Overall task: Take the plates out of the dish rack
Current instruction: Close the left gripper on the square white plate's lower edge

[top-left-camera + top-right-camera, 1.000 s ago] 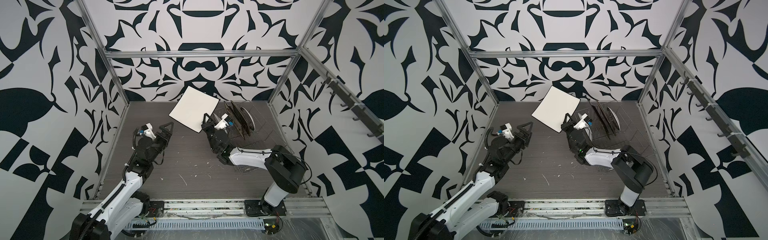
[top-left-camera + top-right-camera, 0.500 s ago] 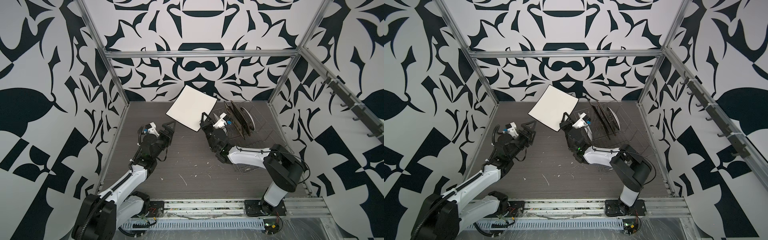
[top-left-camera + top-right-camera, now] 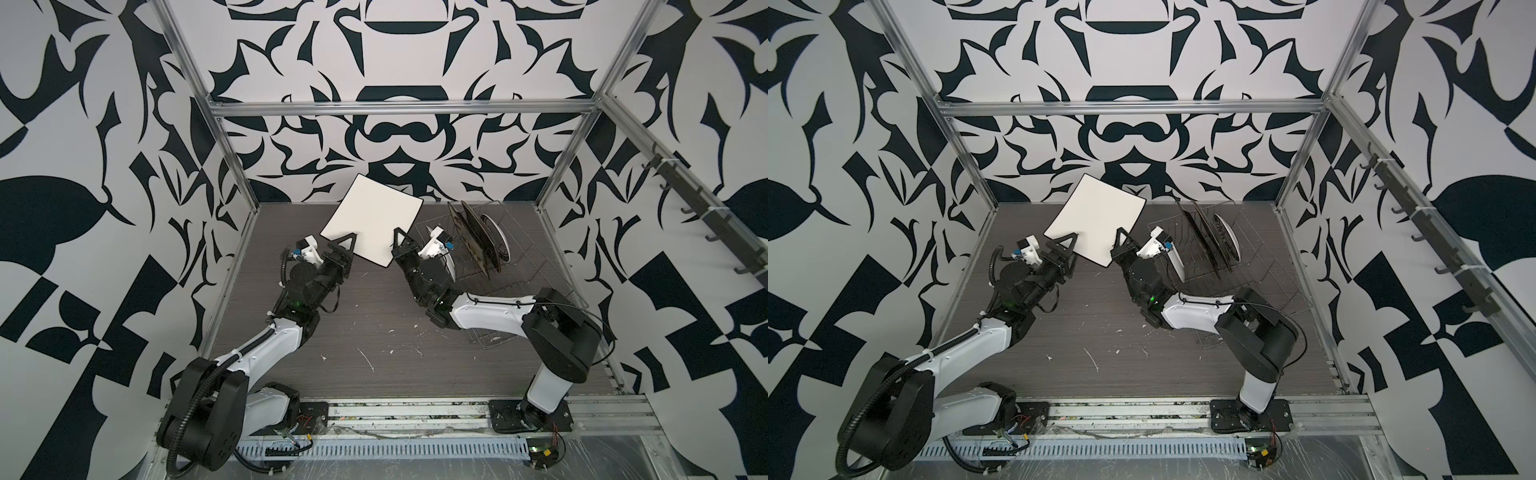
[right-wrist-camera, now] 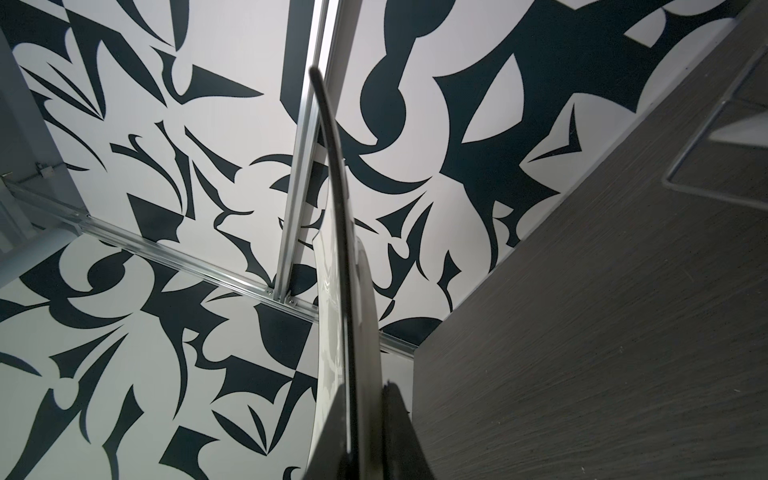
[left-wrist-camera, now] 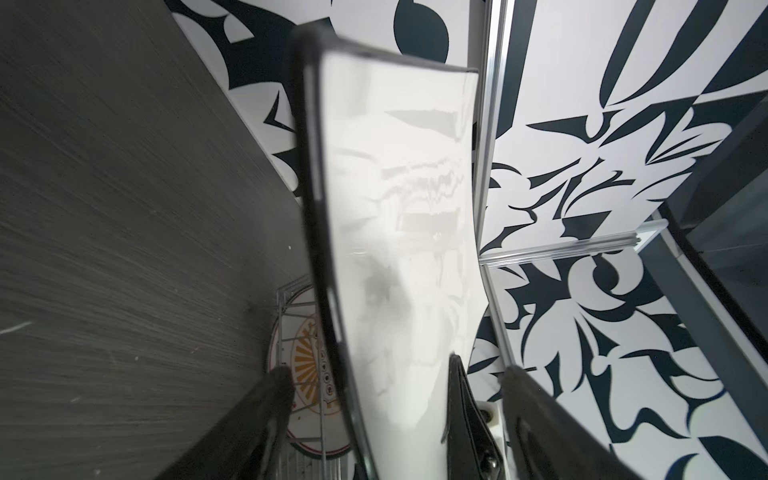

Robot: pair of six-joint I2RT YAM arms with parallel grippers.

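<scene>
A plain white square plate (image 3: 374, 222) (image 3: 1096, 218) hangs tilted in the air, left of the dish rack (image 3: 536, 266) (image 3: 1266, 266). My right gripper (image 3: 399, 240) (image 3: 1121, 237) is shut on its lower right edge; the right wrist view shows the plate (image 4: 336, 208) edge-on between the pads. My left gripper (image 3: 347, 245) (image 3: 1069, 242) stands open astride the lower left edge, fingers (image 5: 266, 415) clear of both faces of the plate (image 5: 395, 249). Dark square plates (image 3: 473, 237) and a round white plate (image 3: 498, 243) stand upright in the rack.
A round plate with an orange sun pattern (image 5: 303, 374) stands at the rack's near end, behind my right wrist. Patterned walls and metal frame posts (image 3: 232, 162) close in the dark wood table (image 3: 374, 316). Small white scraps (image 3: 365, 359) lie on the table's front half.
My left arm has reached forward to the plate, and its open jaws now straddle the plate's edge, a little narrower. The right gripper has carried the plate slightly left.
</scene>
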